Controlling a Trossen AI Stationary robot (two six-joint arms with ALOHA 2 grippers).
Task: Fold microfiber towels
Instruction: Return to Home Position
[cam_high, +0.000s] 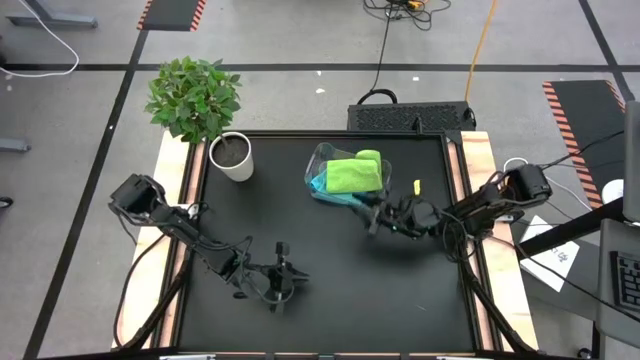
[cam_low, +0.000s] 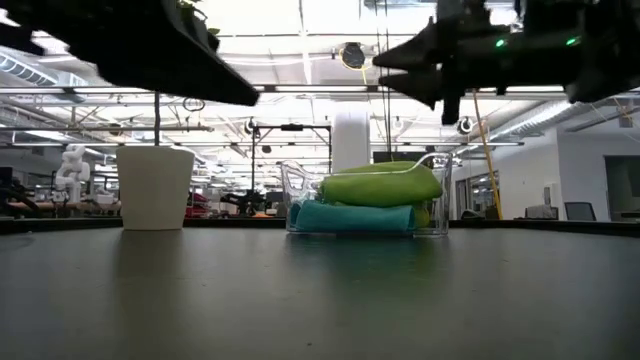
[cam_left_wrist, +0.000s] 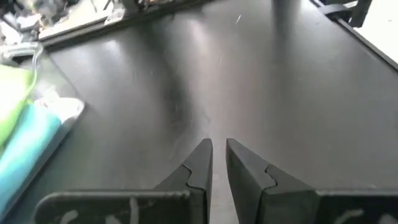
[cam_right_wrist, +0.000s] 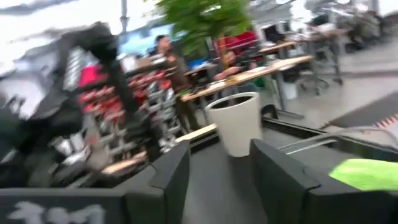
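Note:
A clear plastic bin (cam_high: 318, 160) stands at the far middle of the black table and holds the folded microfiber towels. A bright green one (cam_high: 352, 174) lies on top of a turquoise one (cam_low: 350, 216). My right gripper (cam_high: 370, 217) hangs open just near-right of the bin, above the table, pointing toward the white pot; nothing is between its fingers (cam_right_wrist: 171, 168). My left gripper (cam_high: 295, 275) hovers over bare table at the near middle, fingertips almost together (cam_left_wrist: 217, 144), holding nothing.
A white pot (cam_high: 232, 157) with a green plant stands at the far left. A small yellow tag is on my right arm. A black case (cam_high: 410, 115) sits past the far edge. Bare table stretches across the near half.

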